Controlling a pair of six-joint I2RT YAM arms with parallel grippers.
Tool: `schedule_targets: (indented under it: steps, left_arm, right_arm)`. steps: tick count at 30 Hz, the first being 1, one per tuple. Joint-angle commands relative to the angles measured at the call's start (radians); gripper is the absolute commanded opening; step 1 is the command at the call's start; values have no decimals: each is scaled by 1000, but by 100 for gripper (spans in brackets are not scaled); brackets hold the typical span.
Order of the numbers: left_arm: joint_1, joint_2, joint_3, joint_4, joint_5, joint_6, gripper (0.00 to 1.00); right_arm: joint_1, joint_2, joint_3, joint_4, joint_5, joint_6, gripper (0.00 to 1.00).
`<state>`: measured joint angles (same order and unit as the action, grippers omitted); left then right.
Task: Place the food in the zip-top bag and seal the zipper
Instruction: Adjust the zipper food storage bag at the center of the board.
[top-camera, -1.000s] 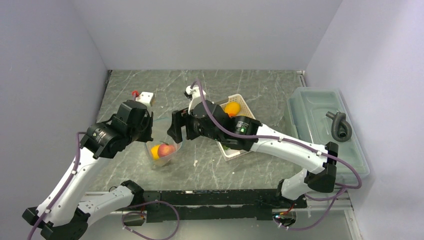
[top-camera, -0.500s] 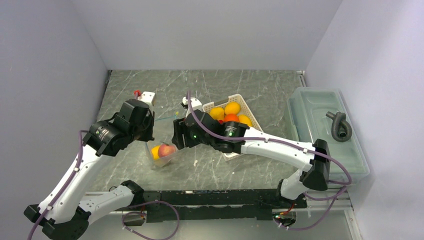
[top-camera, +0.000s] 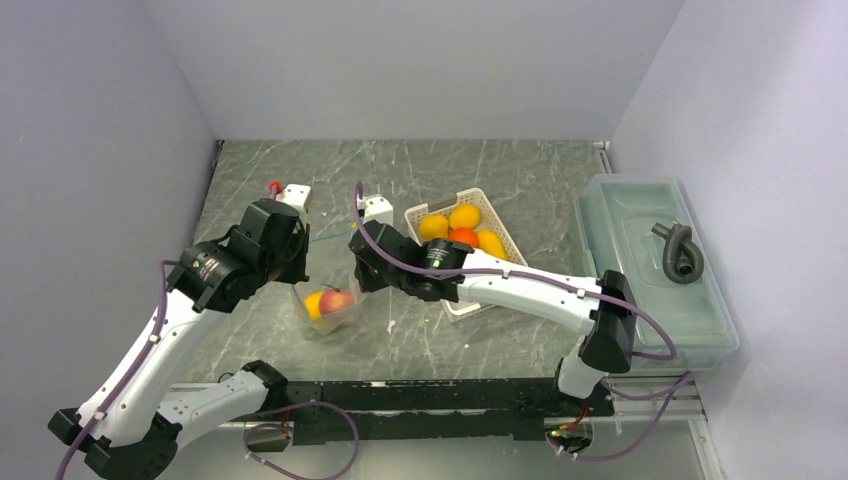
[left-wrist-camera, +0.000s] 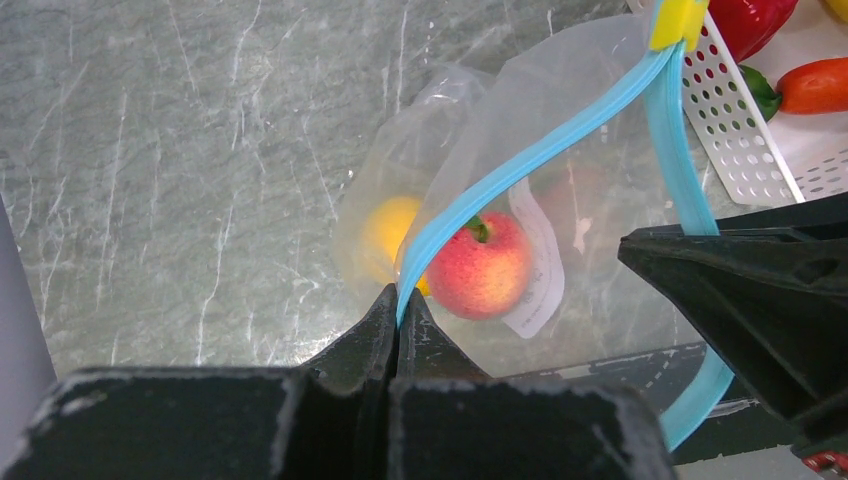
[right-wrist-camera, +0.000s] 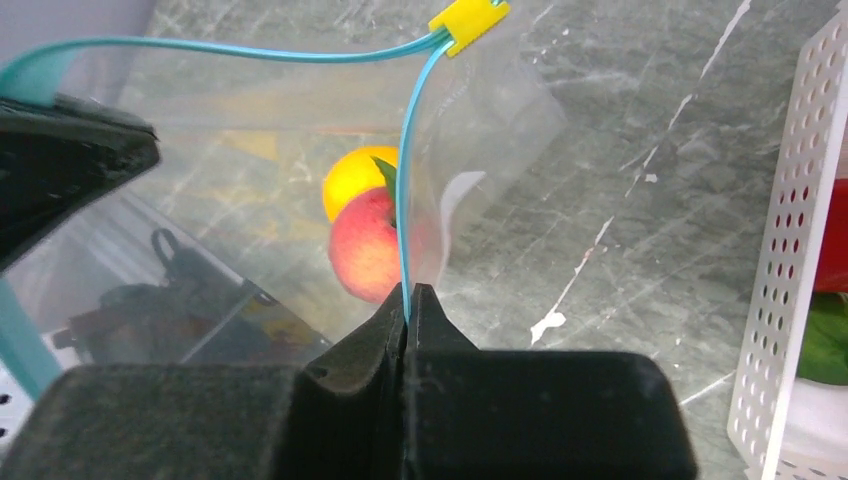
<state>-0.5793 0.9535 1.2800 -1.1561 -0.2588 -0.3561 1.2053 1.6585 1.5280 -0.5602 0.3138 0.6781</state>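
Clamping the zipper (left-wrist-camera: 530, 160), your left gripper (left-wrist-camera: 398, 305) and right gripper (right-wrist-camera: 407, 300) hang over a grey marbled table (top-camera: 520, 165) between plain lilac walls (top-camera: 400, 60).

Top view's no help: tips of the left gripper (left-wrist-camera: 398, 312) and right gripper (right-wrist-camera: 407, 306) are buried under their own wrists. Left wrist cam, the red pepper (left-wrist-camera: 745, 15) gets chopped by the top edge, the carrot (left-wrist-camera: 815, 85) by the right edge, and the zipper (left-wrist-camera: 540, 148) ducks behind the right gripper at lower right. Right wrist cam, the basket (right-wrist-camera: 790, 200) and a green piece (right-wrist-camera: 825, 340) run off the right side.
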Motion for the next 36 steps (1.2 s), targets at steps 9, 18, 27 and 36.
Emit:
schedule_targets:
  steps: [9,18,27,36]
  left_arm:
    - [1,-15,39,-5,7,7,0]
    - [2,-15,99,-34,58,9,0]
    - [1,12,166,-57,158,9,0]
    - [1,31,122,-16,150,2,0]
  right_arm:
    - [1,-18,205,-103,76,-89,0]
    - [2,-19,303,-187,95,-140,0]
    - [-31,19,345,-228,51,-151,0]
    - [-104,64,355,-225,-51,-155,0]
